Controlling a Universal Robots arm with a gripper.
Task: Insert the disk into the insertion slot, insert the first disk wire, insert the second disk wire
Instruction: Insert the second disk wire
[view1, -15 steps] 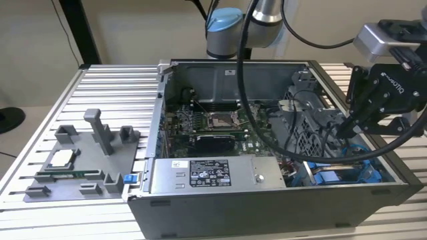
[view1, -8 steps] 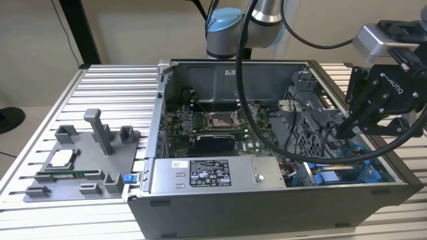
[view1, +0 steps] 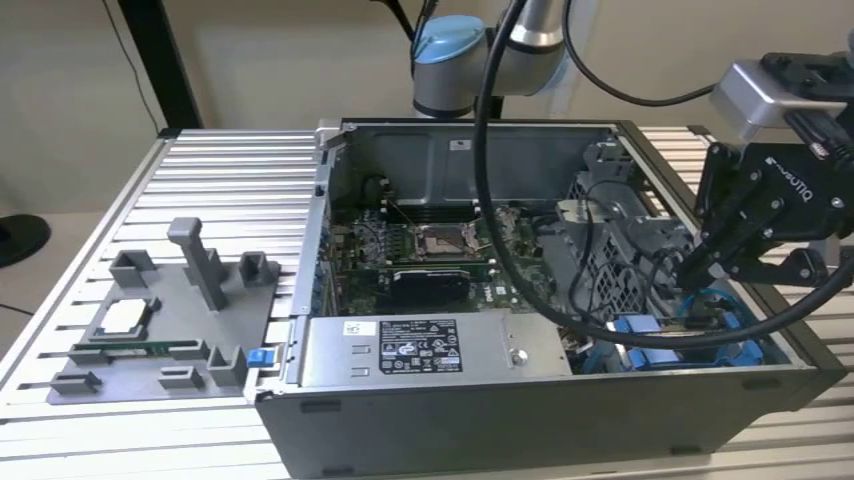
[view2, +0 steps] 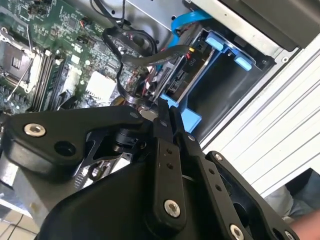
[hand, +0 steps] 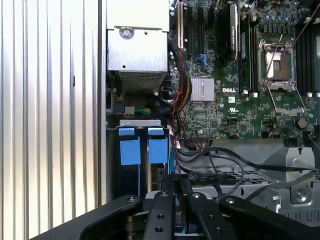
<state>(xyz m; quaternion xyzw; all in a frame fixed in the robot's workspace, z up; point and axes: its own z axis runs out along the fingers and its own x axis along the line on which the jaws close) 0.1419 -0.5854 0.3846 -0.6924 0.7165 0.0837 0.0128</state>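
Fingers pinched nearly together on something we cannot make out, our black tool (view2: 164, 112) hangs just above the blue-framed silver-grey disk (view2: 186, 76), already seated in the blue-railed perforated metal insertion slot (view2: 227, 50), presumably for wiring.

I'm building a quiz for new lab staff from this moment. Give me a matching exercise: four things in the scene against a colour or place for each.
Things:
1. gripper
2. disk
3. power-supply box
4. fixture plate

Descriptions:
A. grey, on the slatted table outside the case
B. black, low over the blue bay
C. sitting in the blue caddy, in the insertion slot
D. silver-grey with a sticker, along the case's near edge

Pairs: 1-B, 2-C, 3-D, 4-A
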